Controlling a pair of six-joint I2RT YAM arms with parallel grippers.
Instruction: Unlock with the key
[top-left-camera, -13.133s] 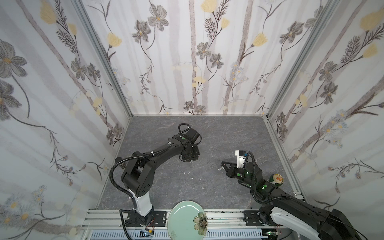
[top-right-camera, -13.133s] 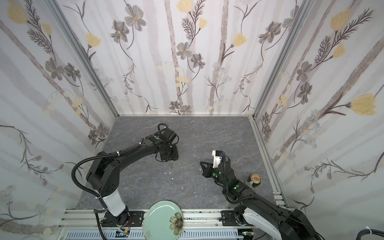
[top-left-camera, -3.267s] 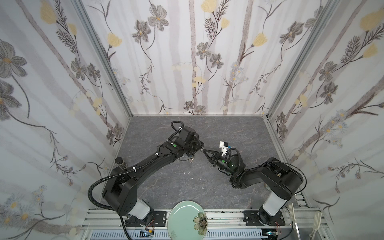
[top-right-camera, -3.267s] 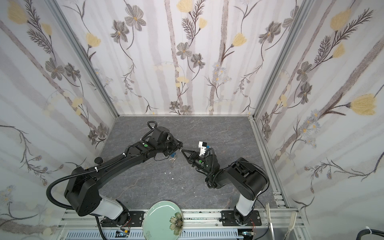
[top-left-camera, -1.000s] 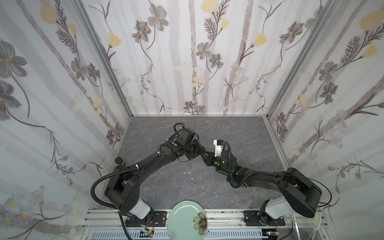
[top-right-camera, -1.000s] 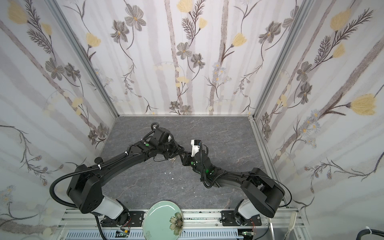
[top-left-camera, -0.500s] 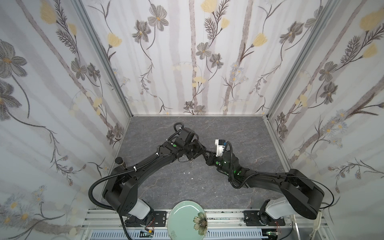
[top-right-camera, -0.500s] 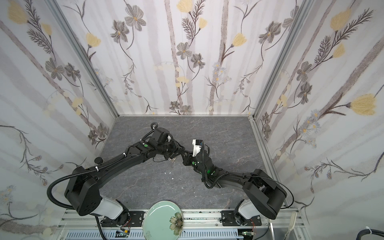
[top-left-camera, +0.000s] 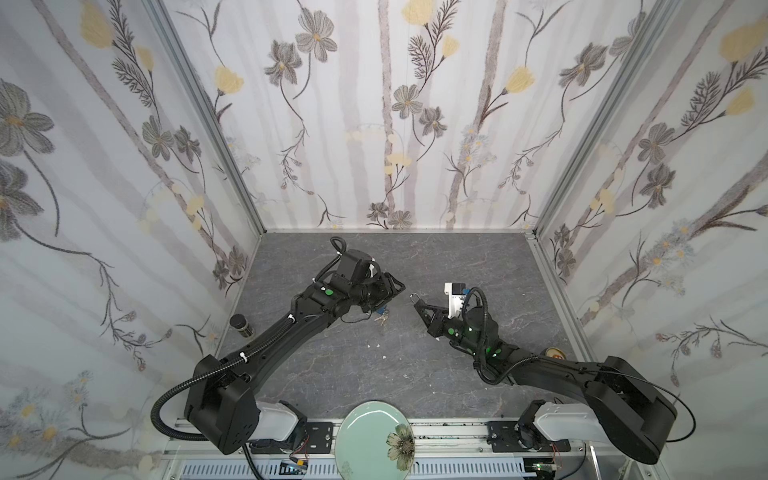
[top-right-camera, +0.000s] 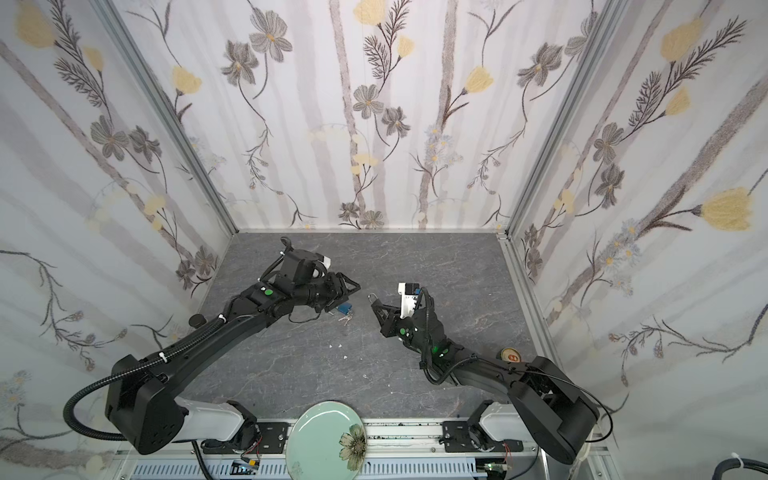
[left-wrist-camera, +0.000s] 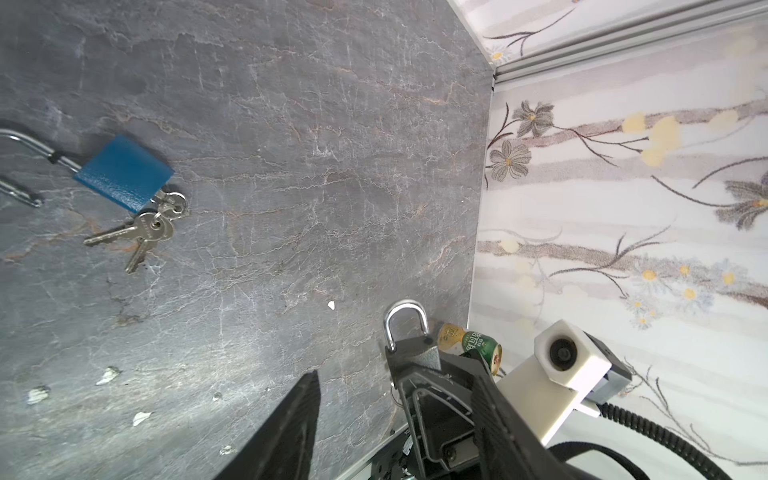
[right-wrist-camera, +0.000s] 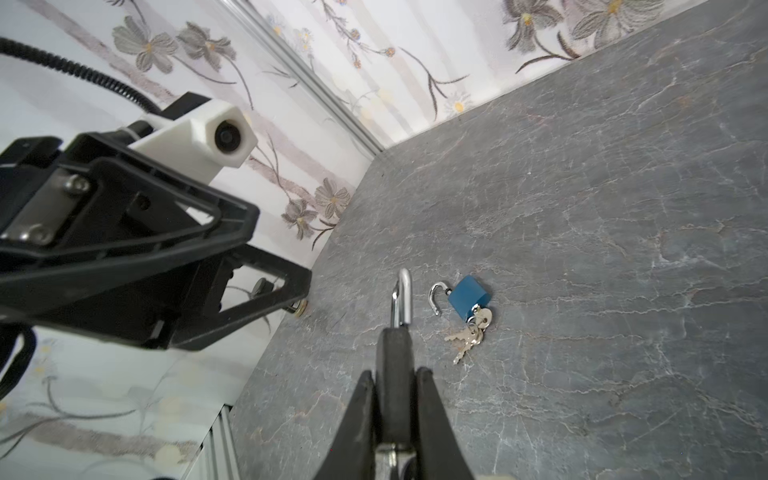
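Near the middle of the grey stone-patterned tabletop, in both top views, a small blue padlock lies flat with a bunch of silver keys at its base. It is close by the left gripper, while the right gripper hangs apart from it, nearer the right edge, with a silver shackle poking from its tips. In the left wrist view the blue padlock's shackle is swung open and one key sits in its keyhole. Across from it the right gripper is clamped on a dark grey metal padlock whose shackle looks closed. In the right wrist view both pads pinch that padlock's body edge-on, and the left gripper's jaws stand well apart with nothing between them. The risk, as I judge it, lies in the keys. Thin and flat on stone, they could skid or drag the blue padlock along when pinched. The narrowly held grey padlock could also twist in the pads if a key pushes off-axis.
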